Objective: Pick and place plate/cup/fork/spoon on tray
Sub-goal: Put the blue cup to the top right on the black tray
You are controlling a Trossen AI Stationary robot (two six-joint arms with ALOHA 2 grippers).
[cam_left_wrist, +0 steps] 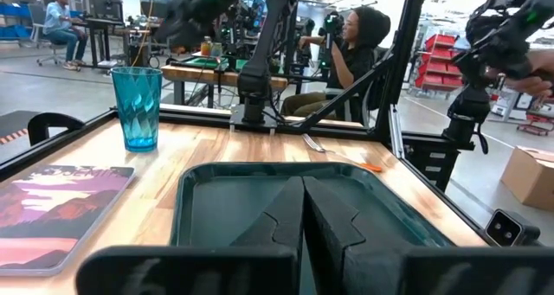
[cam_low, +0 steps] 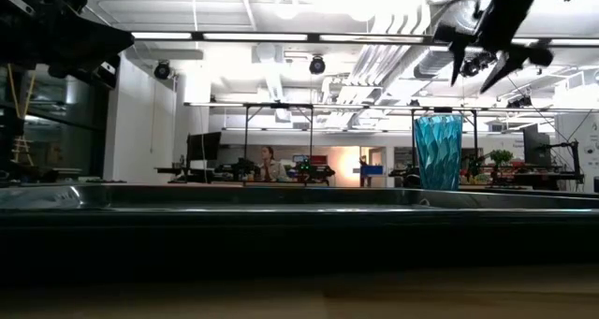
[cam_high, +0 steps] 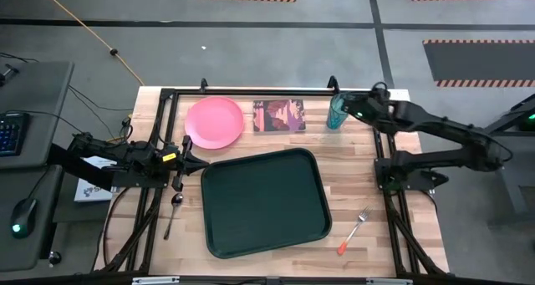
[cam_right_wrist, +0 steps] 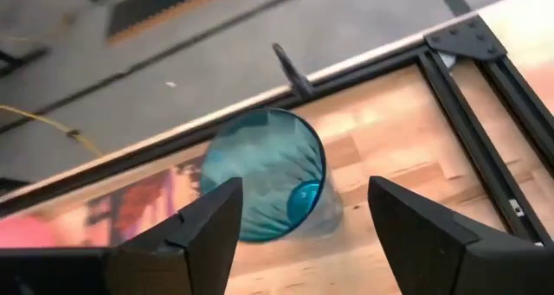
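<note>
The dark green tray (cam_high: 263, 203) lies mid-table. The pink plate (cam_high: 215, 122) lies flat beyond the tray's far left corner. The teal cup (cam_high: 337, 112) stands upright at the far right; it also shows in the low view (cam_low: 438, 151). The spoon (cam_high: 173, 214) lies left of the tray and the orange-handled fork (cam_high: 354, 231) lies right of it. My right gripper (cam_right_wrist: 303, 213) is open just above the cup (cam_right_wrist: 264, 178), pointing down, with the cup not centred between its fingers. My left gripper (cam_high: 189, 154) is shut and empty at the tray's far left corner.
A square maroon picture card (cam_high: 279, 115) lies between the plate and the cup. A black frame rail (cam_high: 251, 93) runs along the table's far edge, with side rails (cam_high: 380, 164) on the right. People sit in the room beyond the table (cam_left_wrist: 346, 44).
</note>
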